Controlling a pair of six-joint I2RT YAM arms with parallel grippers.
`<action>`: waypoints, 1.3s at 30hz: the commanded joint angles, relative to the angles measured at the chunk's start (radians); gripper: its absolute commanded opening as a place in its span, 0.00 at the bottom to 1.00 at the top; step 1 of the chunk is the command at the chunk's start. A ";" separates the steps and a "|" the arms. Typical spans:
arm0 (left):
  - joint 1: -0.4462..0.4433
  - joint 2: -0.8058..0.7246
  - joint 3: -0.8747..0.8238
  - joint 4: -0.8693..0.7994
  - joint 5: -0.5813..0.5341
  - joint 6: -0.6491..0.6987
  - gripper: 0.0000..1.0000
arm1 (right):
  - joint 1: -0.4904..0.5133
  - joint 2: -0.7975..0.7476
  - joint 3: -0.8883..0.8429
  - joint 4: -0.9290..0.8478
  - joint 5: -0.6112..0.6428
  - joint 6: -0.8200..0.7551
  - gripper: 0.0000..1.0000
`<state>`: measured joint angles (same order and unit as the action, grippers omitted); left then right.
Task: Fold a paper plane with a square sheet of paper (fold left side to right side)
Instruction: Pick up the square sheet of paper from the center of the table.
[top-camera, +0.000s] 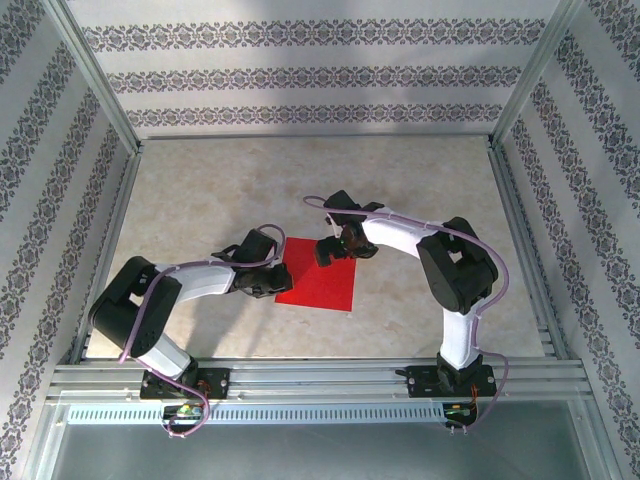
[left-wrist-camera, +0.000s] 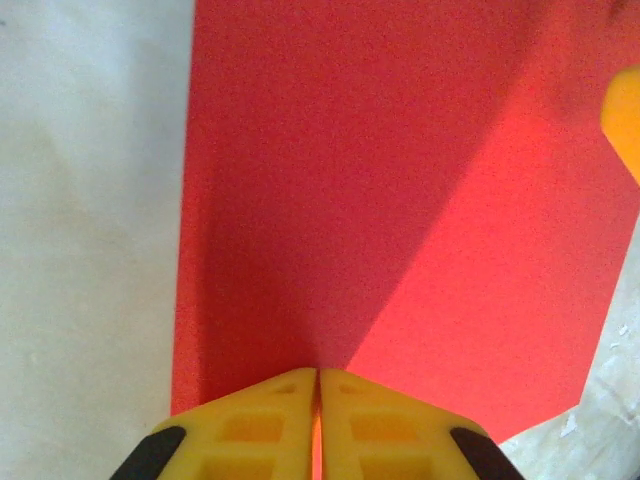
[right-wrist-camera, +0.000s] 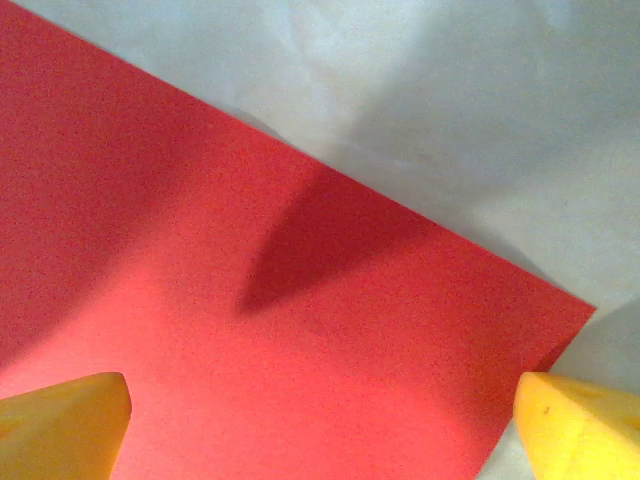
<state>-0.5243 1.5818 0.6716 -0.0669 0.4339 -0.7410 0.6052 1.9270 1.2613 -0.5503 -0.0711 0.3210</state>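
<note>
Top view: I see a pale, marbled worktop (top-camera: 200, 190) closed in on three sides by white walls (top-camera: 300, 75) with bands of dark floral pattern, and bare metal posts at the corners. A metal rail (top-camera: 320, 378) runs along the near edge and carries both arm bases. The square sheet of paper (top-camera: 322, 282) lies flat near the middle of the worktop, slightly skewed. The left tool (top-camera: 276, 284) sits at its left edge and the right tool (top-camera: 328, 250) at its far edge.

Left wrist view: the left tool (left-wrist-camera: 318, 376) has its yellow fingers pressed together, tips over the near part of the red sheet (left-wrist-camera: 380, 180). I cannot tell whether any paper is nipped between them. Pale worktop (left-wrist-camera: 80, 200) shows to the left, and the arm's shadow falls across the sheet.

Right wrist view: the right tool (right-wrist-camera: 320, 425) stands wide, one yellow fingertip in each lower corner, holding nothing. The sheet (right-wrist-camera: 200, 250) lies flat beneath it, one corner pointing right, with grey-white worktop (right-wrist-camera: 450, 120) beyond its edge.
</note>
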 joint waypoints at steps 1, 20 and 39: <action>-0.019 0.030 -0.018 0.022 -0.027 -0.001 0.11 | 0.024 0.024 0.012 -0.028 -0.025 0.027 0.98; -0.021 0.019 -0.031 0.093 -0.014 -0.033 0.10 | 0.083 -0.041 -0.014 -0.021 -0.142 0.088 0.73; -0.011 -0.165 -0.061 0.126 -0.045 -0.023 0.29 | 0.027 -0.113 -0.109 0.134 -0.400 0.084 0.45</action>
<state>-0.5304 1.4830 0.6273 0.0383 0.4179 -0.7708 0.6559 1.8679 1.1767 -0.4713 -0.3756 0.4126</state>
